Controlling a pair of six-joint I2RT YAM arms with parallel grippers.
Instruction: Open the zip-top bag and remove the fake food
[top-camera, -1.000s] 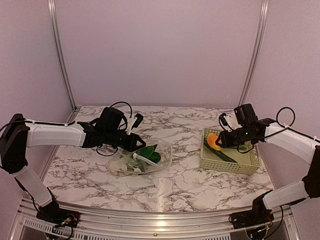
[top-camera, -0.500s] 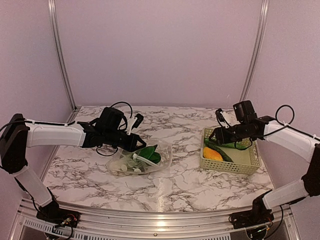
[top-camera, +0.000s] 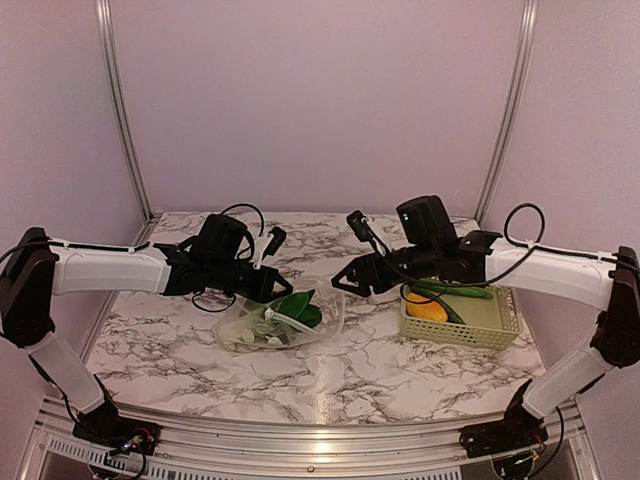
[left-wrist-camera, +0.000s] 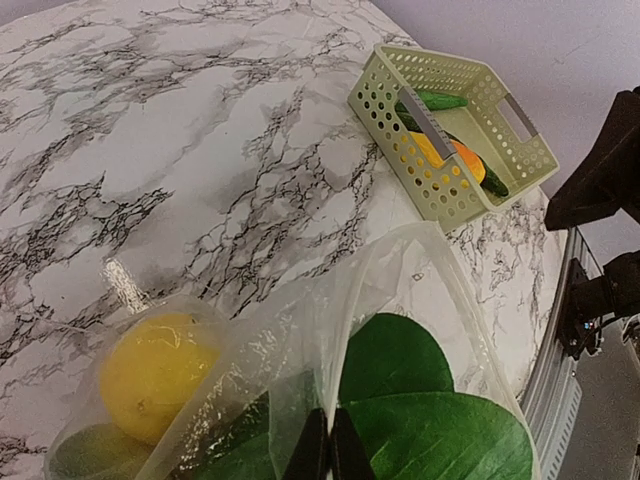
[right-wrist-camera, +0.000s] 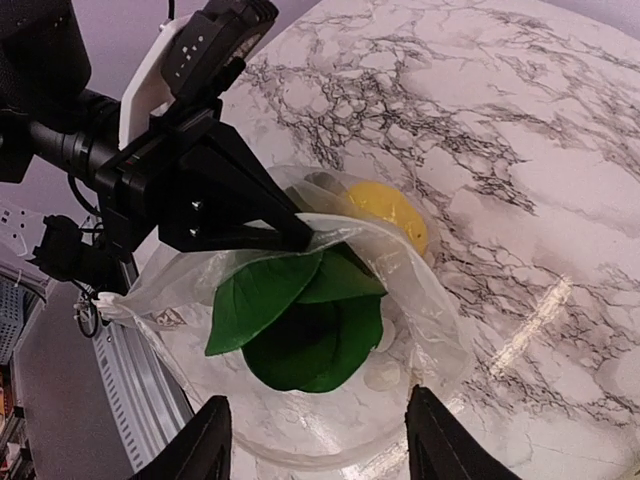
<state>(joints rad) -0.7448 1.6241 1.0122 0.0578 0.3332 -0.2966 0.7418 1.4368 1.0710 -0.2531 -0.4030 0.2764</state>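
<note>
The zip-top bag (top-camera: 285, 322) lies open on the marble table, its mouth facing right. My left gripper (top-camera: 276, 290) is shut on the bag's upper edge and holds it up; the pinch shows in the left wrist view (left-wrist-camera: 328, 448). Inside the bag are a green leafy piece (right-wrist-camera: 300, 320) and a yellow fruit (right-wrist-camera: 392, 213), which also show in the left wrist view (left-wrist-camera: 430, 400) (left-wrist-camera: 155, 375). My right gripper (top-camera: 350, 285) is open and empty, just right of the bag's mouth; in its wrist view (right-wrist-camera: 320, 440) the mouth lies between the fingers.
A pale yellow-green lattice basket (top-camera: 450, 332) stands at the right and holds an orange-yellow piece (top-camera: 425, 307) and a long green piece (top-camera: 455, 292). It also shows in the left wrist view (left-wrist-camera: 440, 195). Frame posts and the table's edges ring the workspace.
The right gripper let the orange piece down into the basket and swung left, from over the basket to the bag's mouth. The left gripper and the bag have not moved.
</note>
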